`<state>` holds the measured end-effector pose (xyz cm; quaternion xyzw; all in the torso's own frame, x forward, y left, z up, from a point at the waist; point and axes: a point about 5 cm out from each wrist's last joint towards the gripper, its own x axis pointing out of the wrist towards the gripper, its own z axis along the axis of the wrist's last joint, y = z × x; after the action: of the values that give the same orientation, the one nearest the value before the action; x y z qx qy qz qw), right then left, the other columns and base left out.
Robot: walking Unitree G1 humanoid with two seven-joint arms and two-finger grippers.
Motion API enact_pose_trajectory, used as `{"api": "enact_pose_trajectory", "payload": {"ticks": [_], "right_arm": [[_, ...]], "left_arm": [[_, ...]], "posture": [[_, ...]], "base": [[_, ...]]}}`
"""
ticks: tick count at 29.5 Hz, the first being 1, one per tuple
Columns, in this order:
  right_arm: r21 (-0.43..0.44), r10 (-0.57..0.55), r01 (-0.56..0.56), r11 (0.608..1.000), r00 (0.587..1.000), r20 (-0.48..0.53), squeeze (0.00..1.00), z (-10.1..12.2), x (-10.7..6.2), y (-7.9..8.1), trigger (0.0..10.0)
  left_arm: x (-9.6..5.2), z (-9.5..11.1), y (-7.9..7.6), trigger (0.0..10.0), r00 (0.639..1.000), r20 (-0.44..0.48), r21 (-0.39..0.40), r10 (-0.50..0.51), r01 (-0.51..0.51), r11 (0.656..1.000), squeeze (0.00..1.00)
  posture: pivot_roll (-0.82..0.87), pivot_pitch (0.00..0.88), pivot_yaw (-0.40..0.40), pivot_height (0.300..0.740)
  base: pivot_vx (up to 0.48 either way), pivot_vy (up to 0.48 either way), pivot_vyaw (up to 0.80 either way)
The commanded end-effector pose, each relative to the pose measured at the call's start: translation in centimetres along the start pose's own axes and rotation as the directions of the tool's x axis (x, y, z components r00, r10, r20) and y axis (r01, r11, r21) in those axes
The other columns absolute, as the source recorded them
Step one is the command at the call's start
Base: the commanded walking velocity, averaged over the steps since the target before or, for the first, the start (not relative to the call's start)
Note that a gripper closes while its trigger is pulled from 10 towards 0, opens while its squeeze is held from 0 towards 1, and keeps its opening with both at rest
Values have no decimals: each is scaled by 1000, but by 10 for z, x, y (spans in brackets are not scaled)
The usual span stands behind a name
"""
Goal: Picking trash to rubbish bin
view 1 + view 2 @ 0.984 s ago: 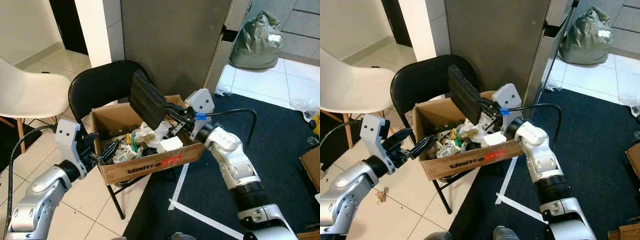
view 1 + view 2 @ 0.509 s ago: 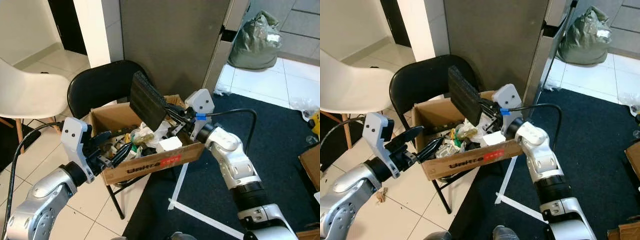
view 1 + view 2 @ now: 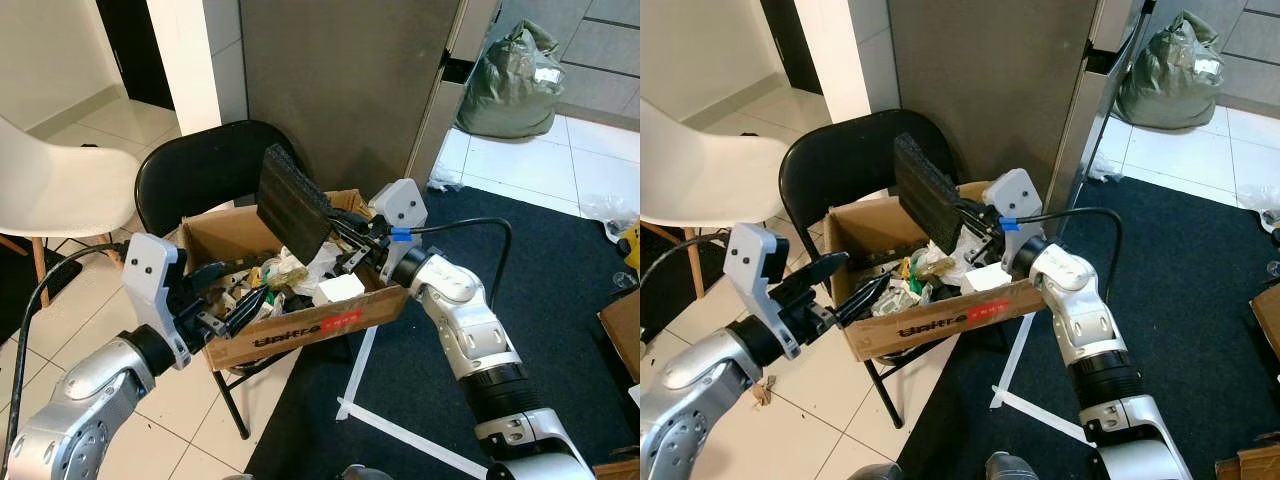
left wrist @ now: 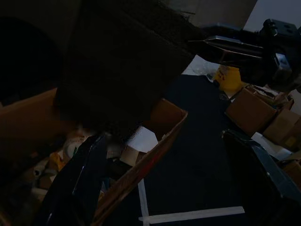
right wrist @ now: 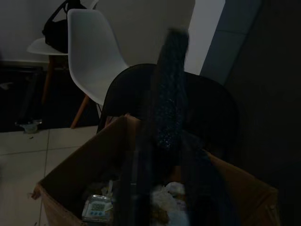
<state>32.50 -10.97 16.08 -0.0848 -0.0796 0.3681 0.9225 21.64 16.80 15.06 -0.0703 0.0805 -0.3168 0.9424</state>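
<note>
A: The right end effector point(image 3: 345, 232) is gripping the flat black foam panel point(image 3: 291, 202) above the brown cardboard trash box point(image 3: 300, 335) on the black folding chair point(image 3: 200, 175).

B: The left end effector point(image 3: 232, 295), fingers apart, is crowding the box's near-left edge; it is not nudging the box off.

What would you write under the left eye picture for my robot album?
Right end effector holds a black foam slab over the trash-filled cardboard box on a black chair.
</note>
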Motion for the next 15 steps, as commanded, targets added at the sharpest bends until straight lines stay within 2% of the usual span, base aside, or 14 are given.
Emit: {"api": "enact_pose_trajectory", "payload": {"ticks": [1, 15], "right_arm": [[26, 4, -3, 1000, 1000, -5, 1000, -2, 1, 1, 10000], [33, -1, 1, 999, 1000, -4, 1000, -3, 1, 0, 10000]], "left_arm": [[-4, 1, 1, 10000, 1000, -13, 4, 7, -7, 1000, 0], [-3, 0, 7, 10000, 999, -27, 24, 23, -22, 999, 0]], "posture": [[106, 0, -19, 740], [104, 0, -18, 740]], "base": [[0, 0, 0], [0, 0, 0]]}}
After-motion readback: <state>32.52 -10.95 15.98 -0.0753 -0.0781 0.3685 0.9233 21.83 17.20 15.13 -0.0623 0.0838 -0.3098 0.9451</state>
